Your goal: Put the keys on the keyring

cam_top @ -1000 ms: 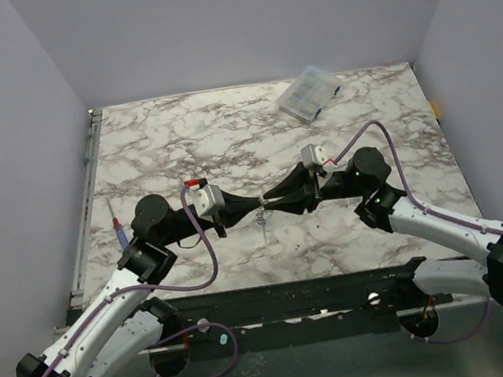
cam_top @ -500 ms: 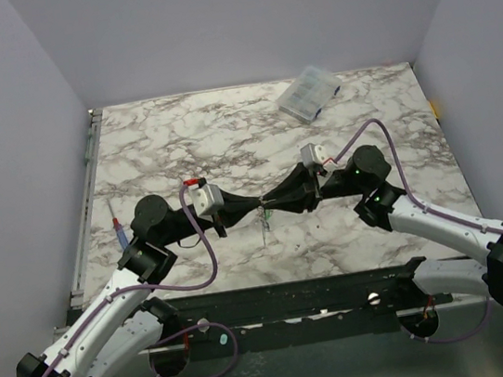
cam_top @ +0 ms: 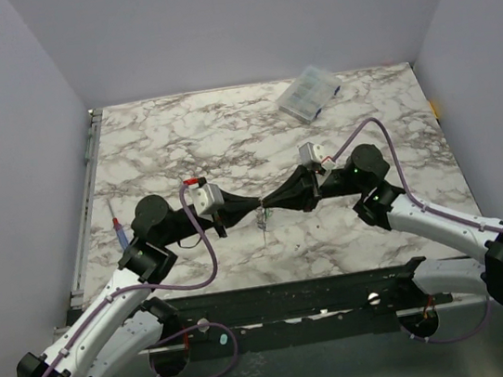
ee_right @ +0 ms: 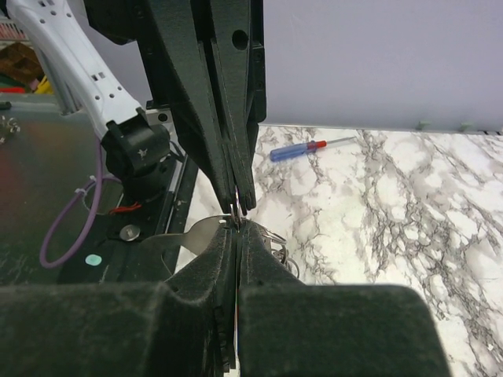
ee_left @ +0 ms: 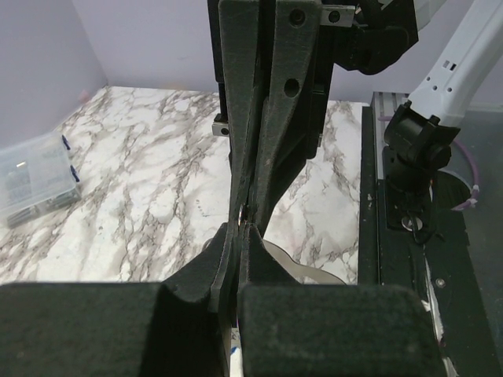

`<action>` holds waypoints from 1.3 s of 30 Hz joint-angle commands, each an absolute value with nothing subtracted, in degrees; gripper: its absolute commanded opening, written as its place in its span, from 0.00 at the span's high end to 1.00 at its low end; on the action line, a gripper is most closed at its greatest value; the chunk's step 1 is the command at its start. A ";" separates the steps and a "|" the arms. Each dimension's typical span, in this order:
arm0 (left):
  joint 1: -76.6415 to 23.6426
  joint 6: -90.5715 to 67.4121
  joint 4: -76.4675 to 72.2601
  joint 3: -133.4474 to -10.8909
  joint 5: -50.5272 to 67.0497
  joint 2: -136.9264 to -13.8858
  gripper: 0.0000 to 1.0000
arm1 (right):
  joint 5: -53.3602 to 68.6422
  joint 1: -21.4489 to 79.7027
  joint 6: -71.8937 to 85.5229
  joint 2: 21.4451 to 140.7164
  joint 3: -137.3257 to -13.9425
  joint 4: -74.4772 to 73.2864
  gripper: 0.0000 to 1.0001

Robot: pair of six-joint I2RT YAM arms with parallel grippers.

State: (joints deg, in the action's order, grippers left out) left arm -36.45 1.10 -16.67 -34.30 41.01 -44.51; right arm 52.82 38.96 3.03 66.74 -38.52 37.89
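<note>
My left gripper [cam_top: 256,207] and right gripper [cam_top: 267,206] meet tip to tip above the middle of the table, both shut. In the right wrist view my right gripper [ee_right: 238,224] pinches the keyring: a flat silvery band [ee_right: 187,236] sticks out to its left and thin wire loops [ee_right: 277,240] to its right. The band also shows in the left wrist view [ee_left: 318,267]. My left gripper [ee_left: 244,228] pinches a thin silvery key edge-on [ee_right: 236,203], its tip at the ring. A small greenish-silver piece [cam_top: 263,227] hangs below the tips. The key heads' colours are hidden.
A clear plastic compartment box [cam_top: 308,93] stands at the back right, also in the left wrist view [ee_left: 31,181]. A blue-and-red screwdriver [cam_top: 120,231] lies at the left table edge, also in the right wrist view [ee_right: 302,148]. A black rail runs along the near edge.
The right gripper has closed from slightly open to shut, staying in place at the left gripper's tips. The hanging piece below them has swung a little. The left arm has barely moved.
</note>
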 commanded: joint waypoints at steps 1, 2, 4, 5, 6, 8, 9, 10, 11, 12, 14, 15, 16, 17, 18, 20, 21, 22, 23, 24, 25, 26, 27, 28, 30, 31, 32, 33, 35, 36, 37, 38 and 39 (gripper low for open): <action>-36.65 1.14 -19.12 -33.74 40.16 -44.38 0.96 | 53.71 39.17 3.34 66.62 -40.49 37.55 0.99; -36.65 1.25 -19.06 -33.58 39.52 -44.27 0.87 | 53.24 39.20 3.34 66.28 -40.46 37.06 0.99; -36.62 1.93 -18.51 -33.41 38.39 -43.59 0.73 | 52.67 39.19 3.30 65.58 -40.70 35.80 1.00; -36.65 2.46 -17.97 -33.38 37.66 -43.37 0.66 | 52.61 39.15 3.15 65.28 -40.97 34.67 1.00; -36.65 3.05 -17.24 -33.44 37.10 -43.05 0.61 | 52.31 39.15 2.85 65.03 -41.41 33.21 0.99; -36.65 4.22 -15.79 -33.62 36.16 -42.61 0.54 | 51.41 39.20 1.82 64.57 -42.58 28.91 0.99; -36.65 4.77 -14.95 -33.80 35.85 -42.55 0.52 | 50.82 39.18 1.12 64.44 -43.16 26.64 0.99; -36.64 5.22 -14.40 -33.95 35.64 -42.44 0.50 | 50.08 39.15 0.70 64.35 -43.84 24.33 0.99; -36.64 5.72 -13.83 -34.13 35.37 -42.45 0.50 | 49.23 39.19 0.59 64.34 -44.59 22.16 0.99; -36.65 6.30 -13.17 -34.30 35.22 -42.44 0.50 | 48.44 39.20 0.56 64.44 -45.48 18.87 0.99; -36.65 7.62 -11.33 -34.91 35.06 -42.49 0.56 | 47.06 39.12 -1.95 64.84 -47.37 13.75 0.99; -36.56 8.29 -10.13 -35.35 35.07 -42.56 0.59 | 46.15 39.19 -2.46 65.25 -48.63 10.88 0.99; -36.68 8.84 -8.92 -35.94 34.96 -42.74 0.61 | 45.28 39.20 -3.19 65.69 -50.06 8.16 0.99; -36.63 9.52 -7.60 -36.41 34.75 -42.87 0.61 | 44.32 39.13 -4.14 66.24 -51.41 5.15 0.99; -36.65 10.10 -6.63 -36.83 34.58 -42.97 0.61 | 43.59 39.19 -5.21 66.76 -52.92 2.25 0.99; -36.65 11.02 -5.12 -37.58 34.39 -42.98 0.61 | 42.05 39.14 -6.65 67.62 -55.69 -3.06 0.99; -36.57 11.39 -4.64 -37.85 34.29 -42.98 0.61 | 41.53 39.16 -7.37 67.99 -56.98 -5.33 0.99; -36.64 11.71 -4.24 -38.03 34.21 -42.86 0.61 | 41.19 39.13 -7.91 68.24 -58.18 -7.36 0.99; -36.65 11.85 -4.05 -38.13 34.08 -42.77 0.61 | 40.88 39.17 -8.70 68.53 -59.39 -9.59 0.99; -36.65 11.88 -3.93 -38.16 33.99 -42.80 0.61 | 40.16 39.20 -9.50 68.90 -60.63 -12.04 0.99; -36.61 11.88 -3.88 -38.19 33.87 -42.74 0.60 | 39.22 39.20 -10.15 69.22 -61.77 -14.57 0.99; -36.64 11.90 -3.76 -38.23 33.63 -42.86 0.60 | 38.40 39.17 -10.78 69.66 -62.91 -17.03 0.99; -36.64 11.79 -3.78 -38.32 33.58 -43.01 0.60 | 37.75 39.16 -11.22 70.06 -64.07 -19.39 0.99; -36.57 11.79 -3.74 -38.37 33.48 -43.14 0.60 | 37.27 39.17 -11.65 70.50 -65.47 -21.89 0.99; -36.63 11.76 -3.63 -38.52 33.24 -43.60 0.60 | 36.18 39.17 -12.02 71.22 -67.91 -26.18 0.99; -36.63 11.70 -3.64 -38.63 33.16 -43.74 0.60 | 35.69 39.15 -12.30 71.65 -69.19 -28.62 0.99; -36.60 11.75 -3.69 -38.71 33.09 -43.96 0.60 | 34.92 39.19 -12.17 72.19 -70.42 -30.96 0.99; -36.63 11.69 -3.61 -38.70 33.05 -44.13 0.60 | 34.07 39.12 -12.06 72.99 -72.48 -33.69 0.99; -36.60 11.69 -3.60 -38.65 33.13 -44.49 0.60 | 32.47 39.19 -11.54 75.03 -75.46 -39.03 0.99; -36.60 11.74 -3.60 -38.66 33.32 -44.69 0.60 | 31.99 39.17 -11.11 76.14 -76.60 -41.39 0.99; -36.57 11.82 -3.58 -38.66 33.51 -45.10 0.60 | 31.73 39.18 -10.78 77.34 -77.62 -43.61 0.99; -36.61 11.80 -3.58 -38.73 33.71 -45.46 0.60 | 31.08 39.24 -10.13 78.43 -78.51 -45.57 0.99; -36.63 11.68 -3.60 -38.72 33.85 -45.83 0.60 | 30.27 39.25 -9.89 79.51 -79.31 -47.51 0.99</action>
State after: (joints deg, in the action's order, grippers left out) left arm -36.47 10.96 -4.01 -36.99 34.02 -44.71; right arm 34.48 38.94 -10.76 76.03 -75.94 -34.79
